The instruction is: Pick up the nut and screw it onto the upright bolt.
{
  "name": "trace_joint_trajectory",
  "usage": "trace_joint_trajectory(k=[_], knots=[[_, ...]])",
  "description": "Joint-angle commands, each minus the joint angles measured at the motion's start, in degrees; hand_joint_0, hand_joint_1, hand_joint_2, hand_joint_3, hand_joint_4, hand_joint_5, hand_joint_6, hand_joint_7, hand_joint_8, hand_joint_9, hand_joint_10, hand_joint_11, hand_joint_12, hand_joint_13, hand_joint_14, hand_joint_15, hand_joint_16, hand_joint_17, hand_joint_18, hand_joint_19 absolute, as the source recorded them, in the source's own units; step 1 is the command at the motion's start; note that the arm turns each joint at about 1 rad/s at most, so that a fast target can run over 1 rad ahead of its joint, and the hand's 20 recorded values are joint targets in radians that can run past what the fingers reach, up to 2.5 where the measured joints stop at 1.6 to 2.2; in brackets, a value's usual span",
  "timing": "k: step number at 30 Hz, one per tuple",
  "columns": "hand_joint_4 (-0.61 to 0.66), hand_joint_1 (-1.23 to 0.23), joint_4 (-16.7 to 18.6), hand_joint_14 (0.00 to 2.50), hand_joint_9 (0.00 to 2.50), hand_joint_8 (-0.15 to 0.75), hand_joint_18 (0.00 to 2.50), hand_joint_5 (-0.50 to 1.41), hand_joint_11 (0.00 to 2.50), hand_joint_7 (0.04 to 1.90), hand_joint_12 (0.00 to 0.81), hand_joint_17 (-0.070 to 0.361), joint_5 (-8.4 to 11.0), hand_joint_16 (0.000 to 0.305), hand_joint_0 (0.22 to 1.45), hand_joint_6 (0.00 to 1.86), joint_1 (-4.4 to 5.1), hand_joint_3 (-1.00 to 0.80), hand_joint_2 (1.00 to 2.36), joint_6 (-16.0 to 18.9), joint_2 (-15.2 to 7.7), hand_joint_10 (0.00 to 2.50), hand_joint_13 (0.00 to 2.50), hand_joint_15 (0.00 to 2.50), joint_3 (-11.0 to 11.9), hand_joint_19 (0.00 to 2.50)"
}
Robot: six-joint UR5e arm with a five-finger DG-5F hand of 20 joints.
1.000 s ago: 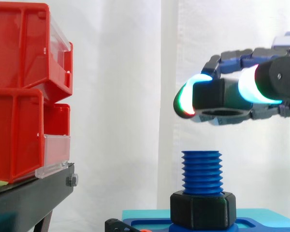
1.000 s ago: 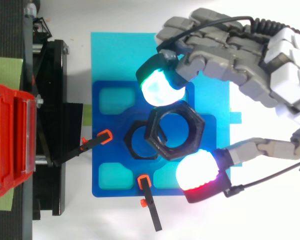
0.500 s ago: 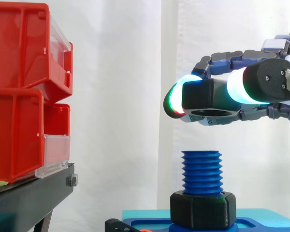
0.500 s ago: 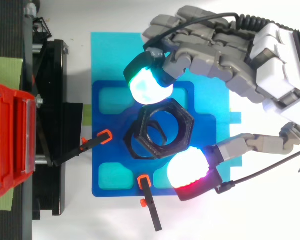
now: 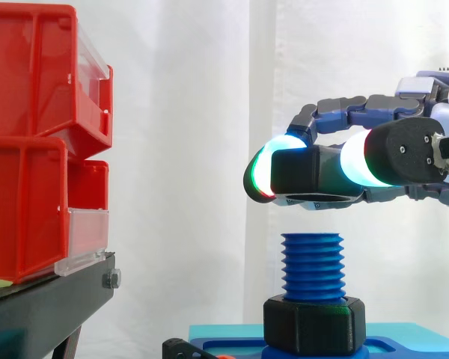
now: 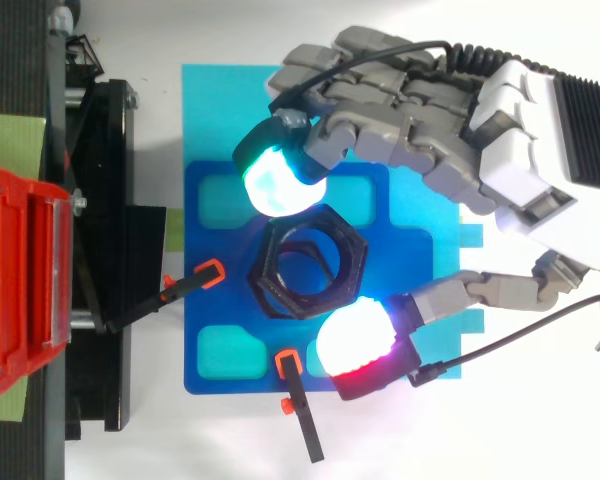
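Fingers [image 6: 272,180] pinching the nut [image 5: 307,172] have carried it leftward and lower, now just above the bolt [image 5: 312,265].

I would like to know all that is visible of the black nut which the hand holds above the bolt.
The nut is black and six-sided, with a wide round hole, and looks like matte plastic. The hand pinches it between two glowing fingertips on opposite sides. It lies level, roughly over the blue threaded bolt. In the side view a gap separates them, so it is not yet threaded on.
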Motion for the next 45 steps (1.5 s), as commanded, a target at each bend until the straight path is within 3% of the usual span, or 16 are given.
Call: trace_joint_trajectory(k=[1, 12, 45], knots=[[0.25, -0.68, -0.10, 0.00, 0.38, 0.297, 0.29, -0.18, 0.00, 1.31, 0.372, 0.105, 0.07, 0.047, 0.55, 0.57, 0.13, -0.50, 1.00, -0.42, -0.05, 0.00, 0.38, 0.00, 0.07, 0.00], [0.26, -0.68, -1.16, 0.00, 0.38, 0.296, 0.29, -0.18, 0.00, 1.31, 0.373, 0.106, 0.42, 0.047, 0.55, 0.57, 0.66, -0.50, 1.00, -0.60, -0.05, 0.00, 0.39, 0.00, 0.07, 0.00], [0.26, -0.68, -1.86, 0.00, 0.39, 0.299, 0.30, -0.18, 0.00, 1.31, 0.372, 0.106, 0.15, 0.047, 0.55, 0.57, 0.66, -0.50, 1.00, -1.04, -0.14, 0.00, 0.39, 0.00, 0.07, 0.00]])
